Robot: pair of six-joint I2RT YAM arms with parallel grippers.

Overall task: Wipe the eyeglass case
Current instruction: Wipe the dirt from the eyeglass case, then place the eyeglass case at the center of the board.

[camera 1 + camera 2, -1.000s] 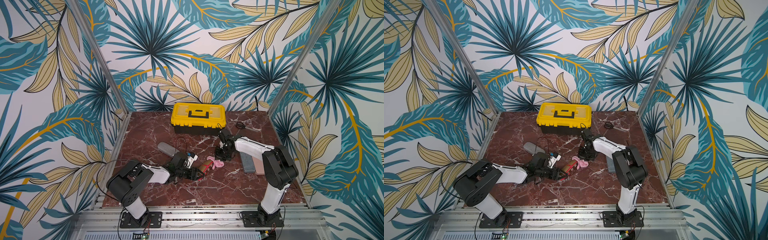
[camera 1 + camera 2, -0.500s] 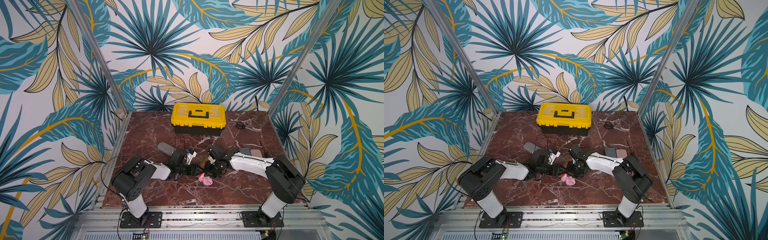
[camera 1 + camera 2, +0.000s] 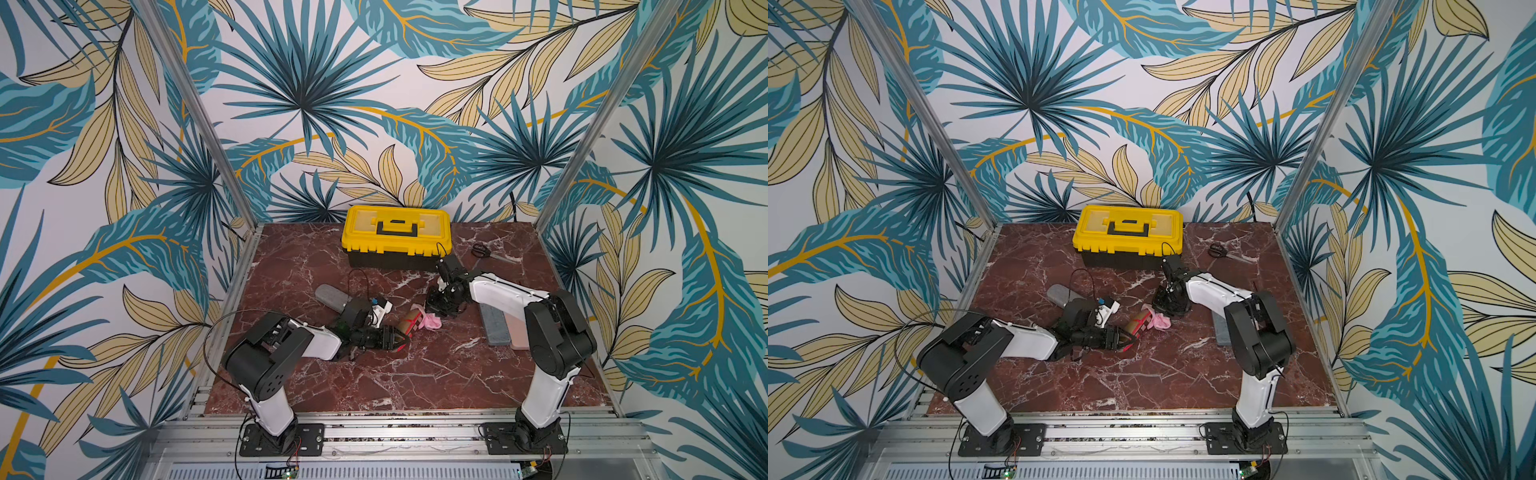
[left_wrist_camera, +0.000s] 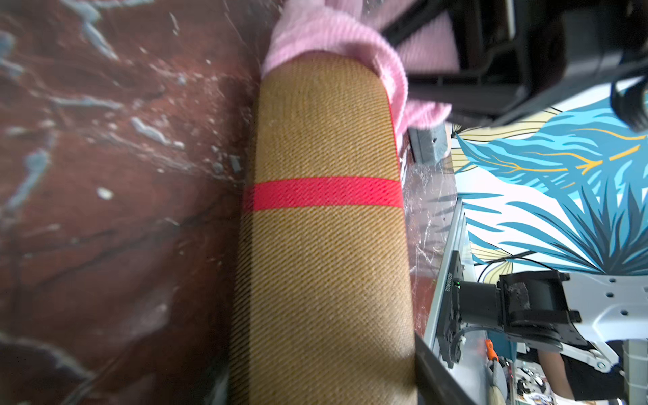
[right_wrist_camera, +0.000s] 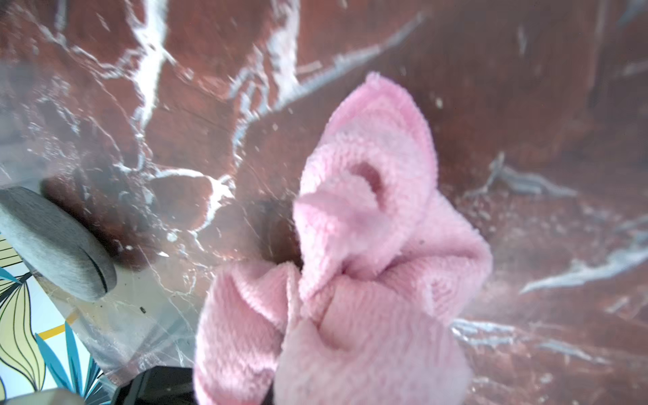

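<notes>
The eyeglass case [image 3: 408, 325] is a tan fabric tube with a red stripe, lying mid-table in both top views [image 3: 1139, 323]. My left gripper [image 3: 397, 338] is shut on its near end. In the left wrist view the case [image 4: 326, 245] runs away from the jaws, with one dark finger [image 4: 434, 378] against its side. A pink cloth [image 3: 432, 322] is bunched in my right gripper [image 3: 440, 306], which is shut on it. The cloth [image 4: 333, 35] drapes over the case's far end. In the right wrist view the cloth [image 5: 350, 263] hides the fingers.
A yellow toolbox [image 3: 397, 232] stands at the back with scissors [image 3: 482, 250] to its right. A grey case [image 3: 332, 296] lies behind the left wrist. A grey case [image 3: 494, 326] and a pink case [image 3: 517, 334] lie under the right arm.
Half a second ago the right gripper and cloth were nearer the front, close to the left gripper. They are now back at the case's far end, as one second ago.
</notes>
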